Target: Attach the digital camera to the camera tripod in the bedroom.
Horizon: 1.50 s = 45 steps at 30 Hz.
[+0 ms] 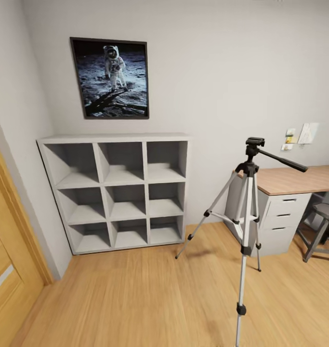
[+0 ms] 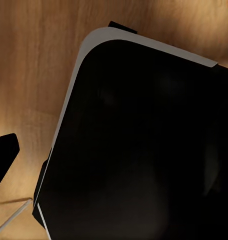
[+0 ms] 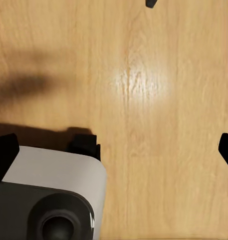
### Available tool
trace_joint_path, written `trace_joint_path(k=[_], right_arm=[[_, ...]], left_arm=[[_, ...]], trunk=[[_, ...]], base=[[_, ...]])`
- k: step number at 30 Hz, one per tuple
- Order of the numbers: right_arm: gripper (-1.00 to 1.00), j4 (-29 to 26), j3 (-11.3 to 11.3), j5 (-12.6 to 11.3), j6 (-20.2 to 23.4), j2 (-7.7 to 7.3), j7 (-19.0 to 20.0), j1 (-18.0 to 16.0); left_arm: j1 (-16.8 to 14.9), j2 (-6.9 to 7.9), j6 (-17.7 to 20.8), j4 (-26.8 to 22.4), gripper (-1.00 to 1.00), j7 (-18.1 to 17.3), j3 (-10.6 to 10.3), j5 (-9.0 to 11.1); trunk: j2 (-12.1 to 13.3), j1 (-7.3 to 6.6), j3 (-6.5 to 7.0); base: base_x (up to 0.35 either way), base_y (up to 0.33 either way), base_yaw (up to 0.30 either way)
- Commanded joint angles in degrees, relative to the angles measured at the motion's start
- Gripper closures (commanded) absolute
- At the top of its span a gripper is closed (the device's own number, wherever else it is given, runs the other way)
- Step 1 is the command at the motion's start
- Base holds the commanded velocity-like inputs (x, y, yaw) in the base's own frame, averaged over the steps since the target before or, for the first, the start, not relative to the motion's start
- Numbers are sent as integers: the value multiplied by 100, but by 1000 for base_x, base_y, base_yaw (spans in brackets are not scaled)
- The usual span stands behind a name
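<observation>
Camera tripod [image 1: 246,212] stands just beside the white cube shelving [image 1: 117,190]; gripper states unreadable, so approach slowly, keeping clear of its legs.

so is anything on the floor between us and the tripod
Nothing visible does. The tripod stands on bare wood floor near the desk, with the shelf off against the wall. A stool sits beyond it, under the desk.
</observation>
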Motion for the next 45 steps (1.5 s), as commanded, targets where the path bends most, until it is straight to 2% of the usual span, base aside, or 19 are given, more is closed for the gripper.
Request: trace_joint_path(k=[1, 11, 28, 45], right_arm=[[-100, 11, 8, 49, 2, -3, 11, -8], [-100, 8, 14, 67, 36, -17, 11, -8], [-100, 13, 25, 93, 41, -17, 3, -8], [-100, 17, 25, 93, 34, -9, 2, -8]], left_arm=[[4, 0, -5, -13, -100, 2, 1, 22], [4, -10, -13, -18, -100, 2, 9, 16], [4, -18, -14, -18, -100, 2, 1, 15], [4, -9, -14, -18, -100, 2, 1, 15]], trunk=[[-3, 0, -4], [-3, 0, -4], [-3, 0, -4], [-3, 0, -4]], base=[[0, 0, -249], [0, 26, -207], [0, 282, -9], [1, 31, 0]])
